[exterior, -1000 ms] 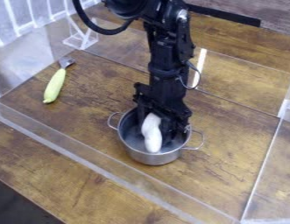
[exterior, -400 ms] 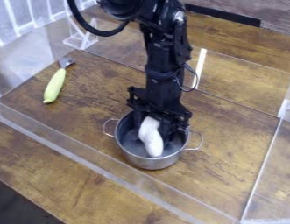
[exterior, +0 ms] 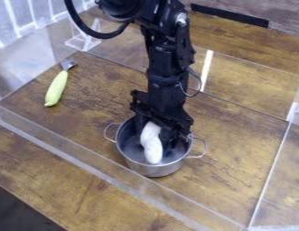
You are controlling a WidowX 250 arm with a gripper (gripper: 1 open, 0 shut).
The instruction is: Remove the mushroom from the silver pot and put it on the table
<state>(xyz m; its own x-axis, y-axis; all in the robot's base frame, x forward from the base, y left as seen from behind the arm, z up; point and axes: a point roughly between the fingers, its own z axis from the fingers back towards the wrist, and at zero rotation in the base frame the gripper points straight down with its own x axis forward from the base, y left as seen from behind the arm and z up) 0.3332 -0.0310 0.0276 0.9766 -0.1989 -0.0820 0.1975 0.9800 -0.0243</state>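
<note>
Shifted slightly left since the earlier frames: silver pot (exterior: 155,159), arm and mushroom (exterior: 152,142) together, pot now a little nearer the left edge of the picture than a second ago. No other change visible; yellow-green vegetable (exterior: 55,87) lying where it lay before.

Black tool (exterior: 156,143) pointing straight down into the pot, jaws drawn together and clamped on the mushroom. Mushroom upright between the jaws, pale white body showing, lower end inside the pot's rim, upper end hidden among the black parts of the tool. Reddish cap end not distinguishable here. Whether the mushroom's bottom touches the pot floor: cannot tell.

Pot standing upright on the dark wooden counter (exterior: 67,194), near the middle of the scene, slightly toward the near side. Small loop handles on the left and right of the rim. No lid.

Vegetable well apart from the pot, at far left, lying flat and angled, tip toward the near-left. Small metal piece just beyond its far end, too small to identify.

Clear acrylic walls (exterior: 61,144) bordering the work area on the near, left and right sides, pot inside them. Black arm rising from the tool toward the far top of the frame, black cable looping beside it.
</note>
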